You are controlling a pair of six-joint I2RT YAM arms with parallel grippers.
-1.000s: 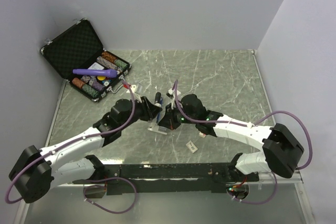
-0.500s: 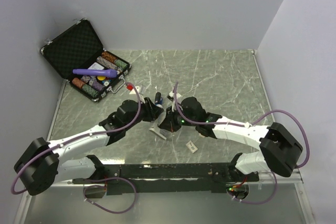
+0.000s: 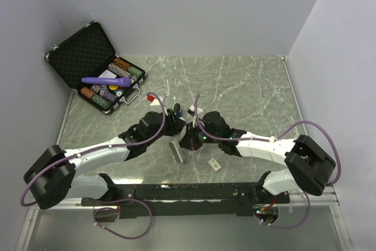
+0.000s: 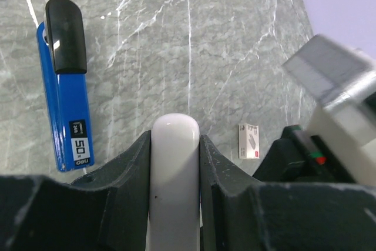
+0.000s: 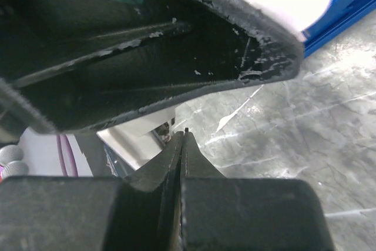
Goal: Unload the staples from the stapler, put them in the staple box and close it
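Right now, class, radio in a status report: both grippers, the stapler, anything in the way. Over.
Left gripper shut on white bar. Right gripper shut, empty. Stapler lying flat, ungripped. Small box apart from it.

left gripper (image 4: 175, 142) clamped, right gripper (image 5: 183, 138) closed

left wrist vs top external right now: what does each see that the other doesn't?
Left wrist only: the blue stapler in full, lying flat on the table with its label readable, and the left gripper close up, jaws clamped on the white bar.
Top external only: the open black case holding chips and a purple item.
Both: the marble table, the white bar, and the small box lying on its own.
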